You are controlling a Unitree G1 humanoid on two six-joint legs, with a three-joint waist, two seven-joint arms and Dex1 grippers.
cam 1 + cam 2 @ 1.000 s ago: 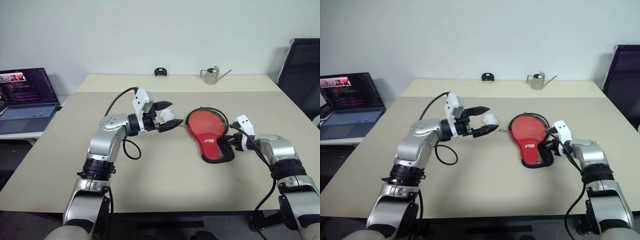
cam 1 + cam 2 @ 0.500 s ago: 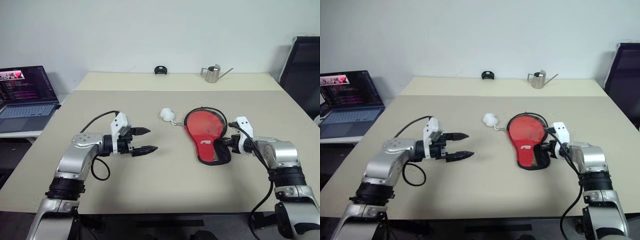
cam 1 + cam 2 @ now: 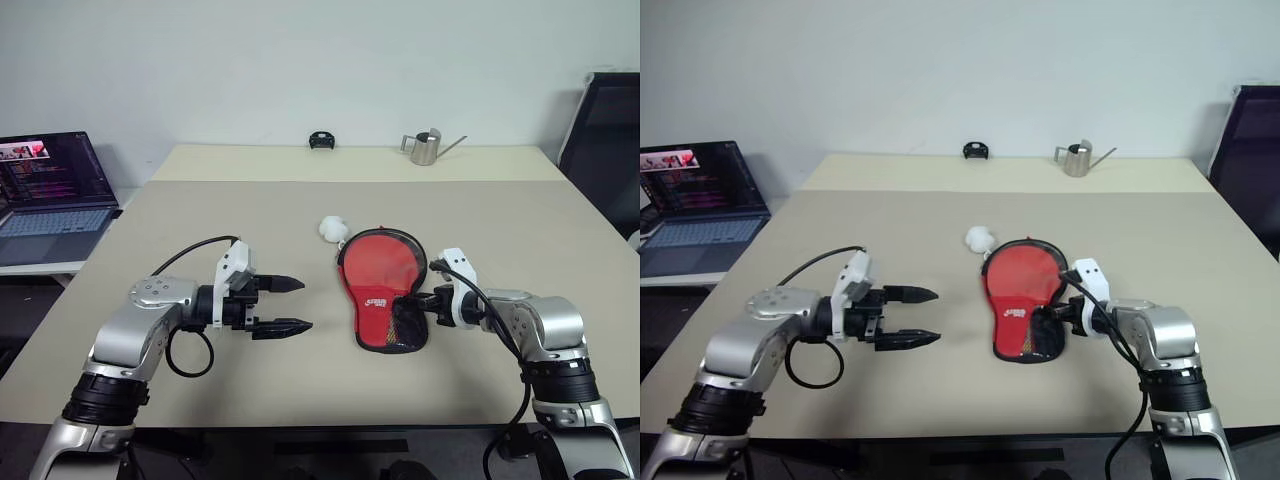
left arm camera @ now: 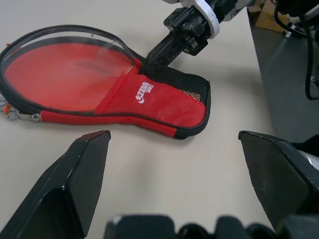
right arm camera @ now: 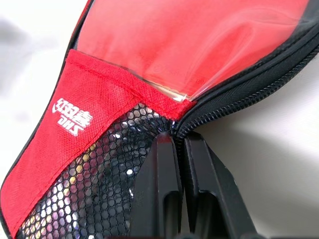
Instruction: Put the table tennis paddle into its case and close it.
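On the tabletop [image 3: 300,390], near its middle and slightly right, the case [image 3: 378,287] lies flat with its red side up: the round head points toward the far edge, the narrow handle end with white logo and black mesh panel points toward the near edge. A clear window covers the round head, and a red surface shows beneath it; whether that is the paddle itself cannot be told from these views. The black zipper edging runs around the outline.

Right end effector [image 3: 416,303]: fingers pressed together, pinching the black zipper edge of the case at the right side of the handle end, where mesh meets the red fabric. The right wrist view confirms both fingers [image 5: 164,189] closed tight against the zipper line.

Left end effector [image 3: 290,305]: jaws spread wide, holding nothing, pointing rightward toward the case and well apart from it, above bare tabletop to the case's left.

A small white fluffy ball [image 3: 332,229] sits just beyond the far left rim of the case, linked to it by a short chain at the zipper pull.

At the far edge stand a small metal watering can [image 3: 426,149] and a small black object [image 3: 320,141]. An open laptop [image 3: 50,195] sits on a separate surface at far left.
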